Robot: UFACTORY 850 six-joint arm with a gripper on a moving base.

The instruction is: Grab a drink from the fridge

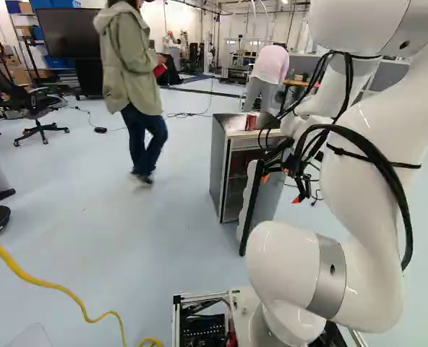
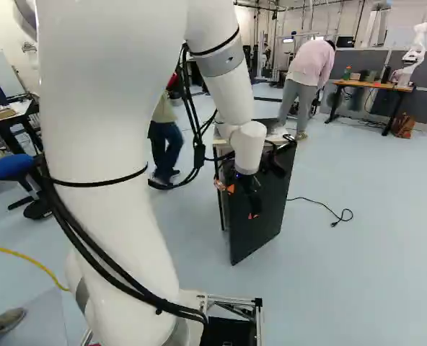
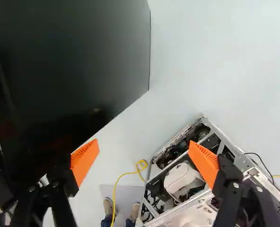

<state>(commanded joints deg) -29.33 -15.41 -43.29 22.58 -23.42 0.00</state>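
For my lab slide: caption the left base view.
Gripper beside the open door of a small fridge, red can on top.

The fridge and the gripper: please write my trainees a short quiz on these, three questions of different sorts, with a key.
1. True or false: the door of the fridge is fully closed.

2. Multiple choice: what stands on top of the fridge?
A) a yellow bowl
B) a red can
C) a blue kettle

3. Fill in one word, "apart" or "together": in the wrist view, the two orange-padded fingers of the gripper stand ____.

Key: 1. false; 2. B; 3. apart
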